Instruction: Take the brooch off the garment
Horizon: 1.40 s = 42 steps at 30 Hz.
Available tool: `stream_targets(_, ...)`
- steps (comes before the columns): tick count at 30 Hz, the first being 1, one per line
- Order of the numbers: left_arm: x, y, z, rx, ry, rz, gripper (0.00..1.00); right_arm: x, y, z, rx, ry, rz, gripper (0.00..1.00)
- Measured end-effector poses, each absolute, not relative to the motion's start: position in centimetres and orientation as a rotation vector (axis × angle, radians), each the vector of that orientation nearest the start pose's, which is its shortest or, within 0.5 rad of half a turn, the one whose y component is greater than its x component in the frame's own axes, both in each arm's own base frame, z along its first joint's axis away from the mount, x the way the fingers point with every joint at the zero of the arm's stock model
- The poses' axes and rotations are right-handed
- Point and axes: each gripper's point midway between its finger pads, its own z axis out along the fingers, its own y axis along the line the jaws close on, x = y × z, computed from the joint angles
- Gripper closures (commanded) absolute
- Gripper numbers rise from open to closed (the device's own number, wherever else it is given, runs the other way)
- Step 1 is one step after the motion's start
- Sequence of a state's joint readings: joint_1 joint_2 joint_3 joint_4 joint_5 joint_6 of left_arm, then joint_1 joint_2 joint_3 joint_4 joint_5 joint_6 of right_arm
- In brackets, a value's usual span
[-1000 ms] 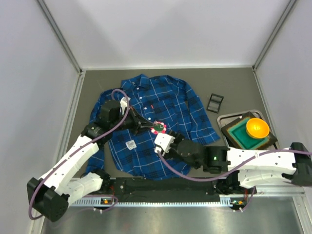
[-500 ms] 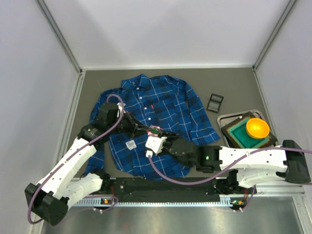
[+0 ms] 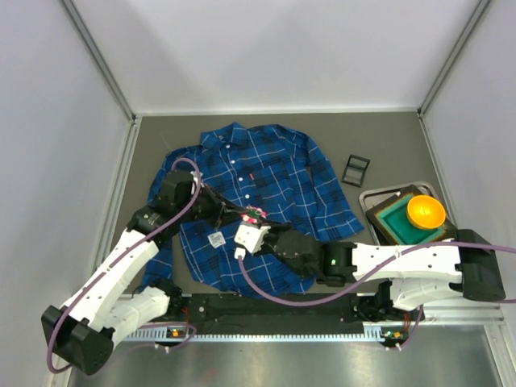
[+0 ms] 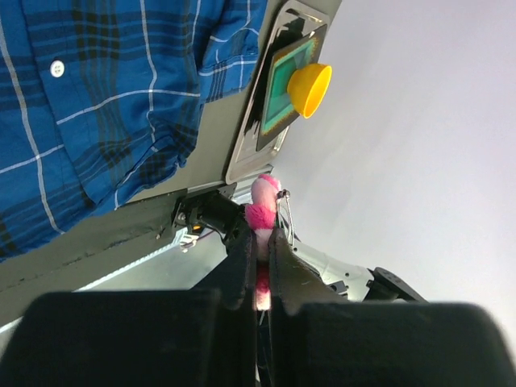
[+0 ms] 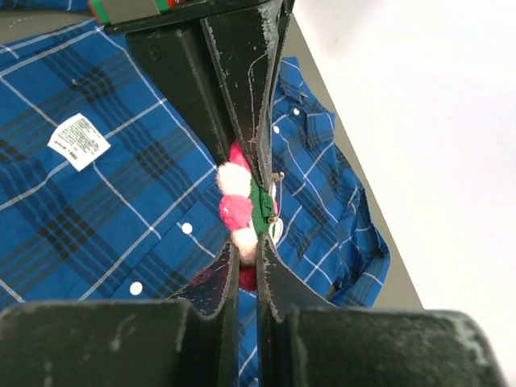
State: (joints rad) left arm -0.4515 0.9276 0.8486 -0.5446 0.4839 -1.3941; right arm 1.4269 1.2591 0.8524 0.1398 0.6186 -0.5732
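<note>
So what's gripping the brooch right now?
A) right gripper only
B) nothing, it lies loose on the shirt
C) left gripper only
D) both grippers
D: each wrist view shows the brooch pinched between that camera's own fingers, with the left gripper and the right gripper closed on it from opposite sides.

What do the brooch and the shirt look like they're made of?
Brooch: soft, fuzzy pink, white and red puffs, likely felt or pom-poms, matte. Shirt: thin woven cloth, probably cotton, matte; it wrinkles and shows a plaid weave.
</note>
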Motion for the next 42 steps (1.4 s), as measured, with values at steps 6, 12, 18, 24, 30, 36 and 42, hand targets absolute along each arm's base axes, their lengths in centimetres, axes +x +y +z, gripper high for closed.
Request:
stream_targets(6,19.9,-22.6,23.6,-0.852,2.394,-1.466,0.31,17.5,35.3,23.7,-1.158,1.341,0.101,1.00)
stream_targets(12,21.0,-20.8,24.4,-0.728,2.288,-1.398,0.02,20.6,30.2,23.0,-0.920,1.541,0.258,1.00)
stream_targets(18,21.6,-20.2,26.7,-0.497,2.169,-1.352,0.02,26.2,19.4,20.4,-0.430,1.813,0.448,1.00)
stream_targets(24,21.9,-20.9,27.8,-0.292,2.114,-1.365,0.02,28.8,10.2,15.1,0.038,2.057,0.592,1.00)
stream_targets(30,22.2,-21.9,28.4,-0.190,2.088,-1.417,0.02,30.0,6.5,10.5,0.377,2.210,0.803,1.00)
stream_targets(36,22.3,-22.4,28.1,-0.149,2.092,-1.440,0.02,33.0,5.2,10.5,0.499,2.166,0.966,1.00)
stream_targets(42,22.5,-22.6,27.9,-0.137,2.099,-1.448,0.02,36.0,4.6,10.9,0.521,2.109,1.022,1.00)
